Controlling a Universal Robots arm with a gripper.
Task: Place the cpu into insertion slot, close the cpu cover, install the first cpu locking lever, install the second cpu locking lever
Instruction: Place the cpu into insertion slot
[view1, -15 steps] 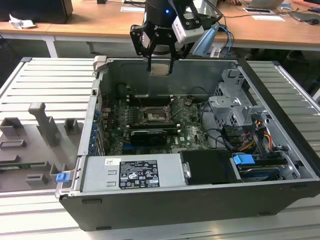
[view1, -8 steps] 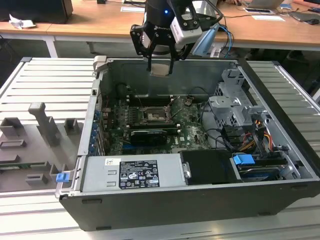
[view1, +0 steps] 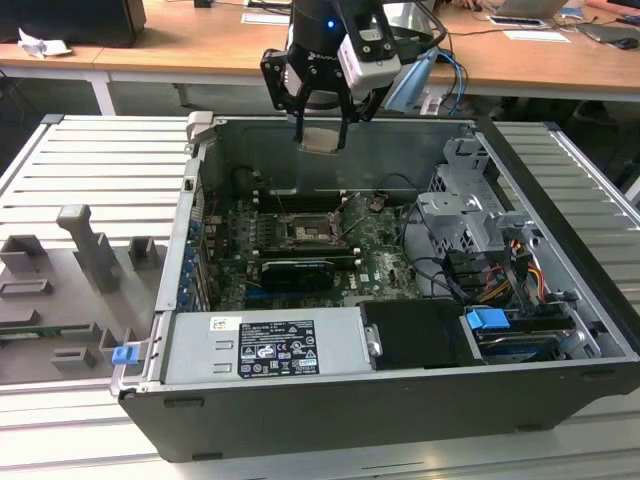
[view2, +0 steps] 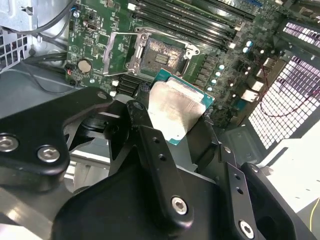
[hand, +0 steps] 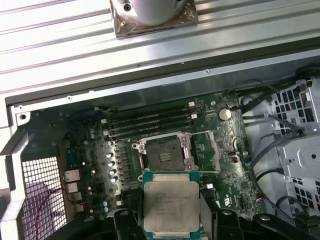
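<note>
My gripper (view1: 322, 132) hangs above the open computer case (view1: 400, 400), over its back wall, shut on the cpu (view1: 322, 139). The cpu is flat and square, and its silver-grey top (view2: 175, 112) sits between the black fingers (view2: 142, 130) in the second wrist view. In the first wrist view the cpu (hand: 171, 204) has a green edge. The insertion slot (view1: 305, 232) lies open on the green board below, with a dark centre (view2: 160, 54) and a silver rim (hand: 162, 152). The cpu cover (view2: 116, 49) stands folded back beside the slot. The cpu is well above the slot, apart from it.
Long black memory slots (view2: 200, 20) run beside the socket. A grey power supply (view1: 265, 345) fills the case's near side. A metal drive cage (view1: 470, 215) with cables is at the exterior view's right. Grey fixtures (view1: 85, 245) stand on the ribbed table at its left.
</note>
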